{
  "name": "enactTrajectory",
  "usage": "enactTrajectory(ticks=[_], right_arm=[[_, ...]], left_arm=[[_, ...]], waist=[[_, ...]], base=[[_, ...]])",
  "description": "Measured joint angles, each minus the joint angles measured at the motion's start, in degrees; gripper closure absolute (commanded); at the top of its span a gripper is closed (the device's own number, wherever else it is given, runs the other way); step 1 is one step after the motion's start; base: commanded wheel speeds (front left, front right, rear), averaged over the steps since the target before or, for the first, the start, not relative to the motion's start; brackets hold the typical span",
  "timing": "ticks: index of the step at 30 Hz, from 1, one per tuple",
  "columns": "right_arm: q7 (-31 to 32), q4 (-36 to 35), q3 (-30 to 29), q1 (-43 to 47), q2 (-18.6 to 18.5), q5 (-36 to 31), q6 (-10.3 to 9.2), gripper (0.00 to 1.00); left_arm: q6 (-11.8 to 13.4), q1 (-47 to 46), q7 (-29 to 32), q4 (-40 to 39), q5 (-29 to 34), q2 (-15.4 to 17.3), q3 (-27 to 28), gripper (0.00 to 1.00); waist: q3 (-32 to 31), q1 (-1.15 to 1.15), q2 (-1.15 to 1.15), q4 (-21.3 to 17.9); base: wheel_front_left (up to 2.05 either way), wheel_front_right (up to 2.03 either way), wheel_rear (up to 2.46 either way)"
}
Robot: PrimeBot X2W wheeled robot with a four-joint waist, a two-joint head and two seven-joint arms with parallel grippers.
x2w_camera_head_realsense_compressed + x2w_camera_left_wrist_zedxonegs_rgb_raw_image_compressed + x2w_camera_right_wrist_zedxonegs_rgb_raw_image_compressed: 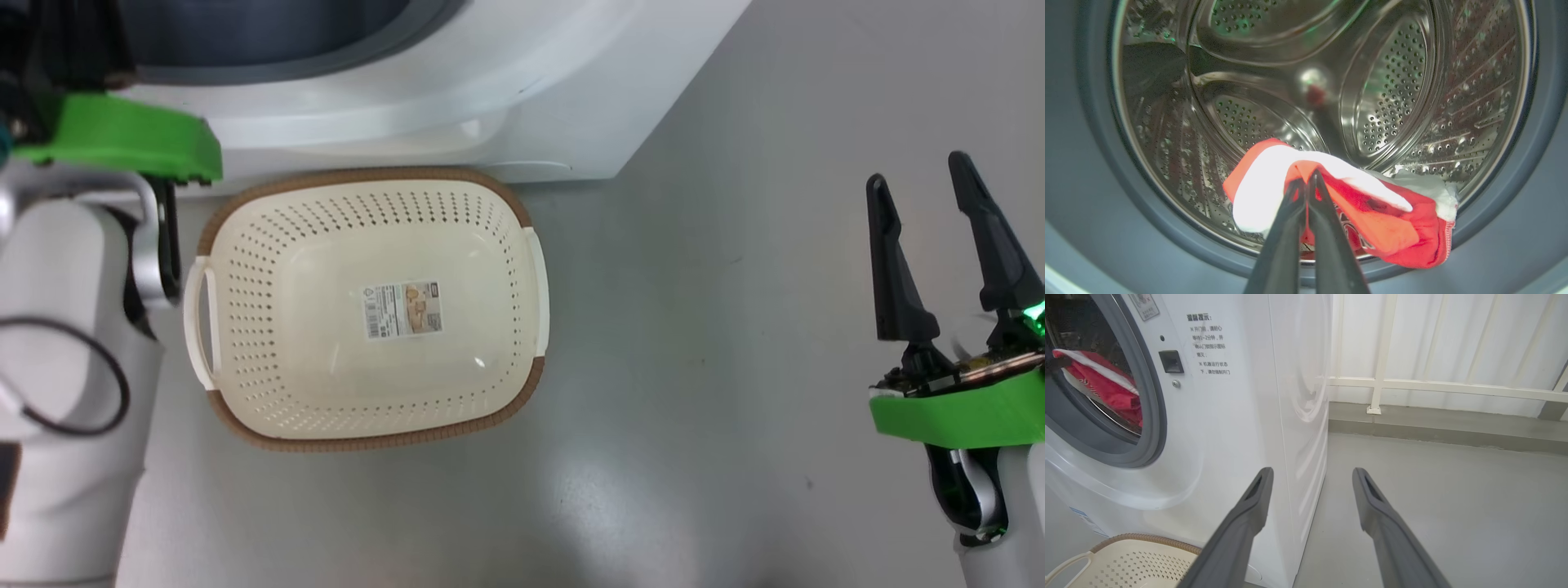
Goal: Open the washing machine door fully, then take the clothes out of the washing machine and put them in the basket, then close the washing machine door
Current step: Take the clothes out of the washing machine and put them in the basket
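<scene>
In the left wrist view my left gripper (1308, 177) is shut on a red and white garment (1372, 216), pinching a fold of it at the mouth of the steel drum (1392, 102). The clothes (1106, 388) hang inside the grey rubber ring (1153, 416) of the white washing machine (1241, 416). The cream basket (367, 306) with a brown rim sits empty on the floor in front of the machine (490, 98). My right gripper (927, 208) stands open over the floor at the right, nothing between its fingers. The washing machine door is out of view.
Grey floor (694, 367) spreads to the right of the basket and machine. A white railing (1412, 384) and a low kerb run behind the machine's right side. My left forearm (73, 367) stands beside the basket's left handle.
</scene>
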Motion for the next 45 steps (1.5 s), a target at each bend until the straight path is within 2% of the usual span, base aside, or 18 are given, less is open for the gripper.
enactTrajectory(ticks=[3,19,35,40,45], right_arm=[[0.00,0.18,-0.11,0.65,0.00,-0.03,0.00,0.00],[0.00,1.20,0.45,3.56,0.62,-0.62,0.00,0.00],[0.00,2.03,0.74,6.84,1.42,-1.54,0.00,0.00],[0.00,2.05,0.82,7.32,1.54,-1.55,0.00,0.00],[0.00,2.03,1.12,7.32,1.56,-1.55,0.00,0.00]], left_arm=[[0.56,5.54,-0.07,-7.28,0.33,-0.64,1.49,1.00],[2.18,21.92,-0.07,-25.43,2.93,-1.66,1.47,1.00],[5.75,34.59,2.74,-43.55,4.10,-1.36,-0.42,1.00],[6.61,36.80,4.20,-46.97,4.66,-0.97,-0.87,1.00],[6.73,39.03,4.75,-45.51,3.09,-1.44,-1.07,1.00]], waist=[[-1.84,0.00,0.00,0.28],[-8.44,0.00,0.00,1.45],[-14.70,0.00,0.00,1.50],[-15.46,0.00,0.00,1.56],[-15.36,0.00,0.00,1.44]], base=[[0.00,0.00,0.00],[0.00,0.00,0.00],[0.00,0.00,0.00],[0.00,0.00,0.00],[0.00,0.00,0.00]])
